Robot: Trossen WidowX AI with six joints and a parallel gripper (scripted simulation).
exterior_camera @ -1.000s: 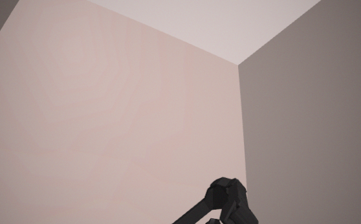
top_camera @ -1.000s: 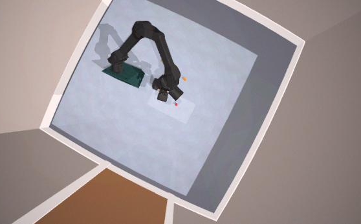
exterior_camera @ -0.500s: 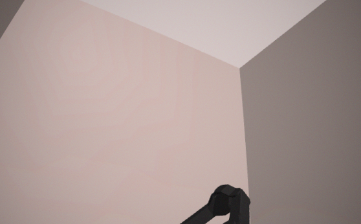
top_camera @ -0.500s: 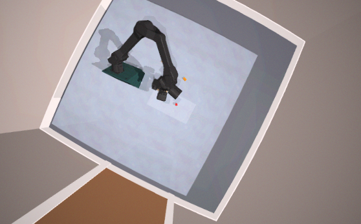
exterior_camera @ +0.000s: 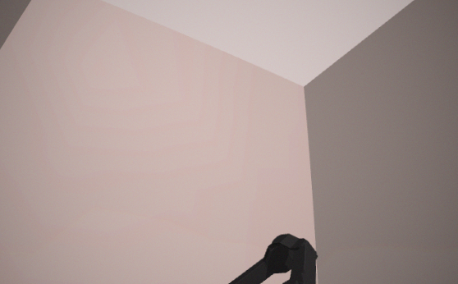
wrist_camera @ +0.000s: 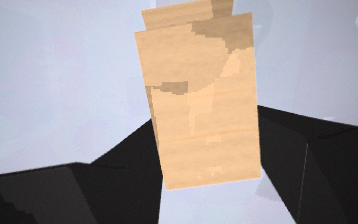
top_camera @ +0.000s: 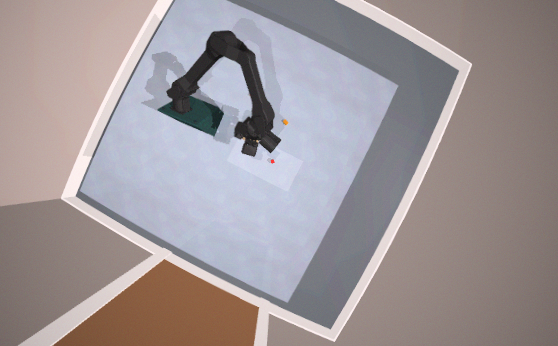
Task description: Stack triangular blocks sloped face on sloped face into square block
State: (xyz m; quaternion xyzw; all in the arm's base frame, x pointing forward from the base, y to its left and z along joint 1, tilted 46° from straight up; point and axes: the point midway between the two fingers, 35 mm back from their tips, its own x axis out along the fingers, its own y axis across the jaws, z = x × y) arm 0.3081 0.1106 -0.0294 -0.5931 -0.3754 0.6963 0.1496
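Note:
My gripper [top_camera: 250, 142] [wrist_camera: 199, 117] is shut on a light wooden triangular block [wrist_camera: 207, 155], gripped by its two sides in the wrist view. The other triangular block [wrist_camera: 172, 16] shows beyond the held block's far end, at the top of the wrist view. The held block covers most of it, so I cannot tell whether their sloped faces touch. Its visible end sticks out past the held block, and its left edge lies a little inward. In the top view the hand hides nearly all of both blocks. The exterior view shows only part of the arm [exterior_camera: 289, 254].
A small red object [top_camera: 272, 161] lies on the pale rectangle [top_camera: 287, 175], just beyond the hand. A small orange object [top_camera: 285, 122] lies right of the wrist. The arm's base stands on a dark green plate [top_camera: 199, 116]. The table's right edge is farther off.

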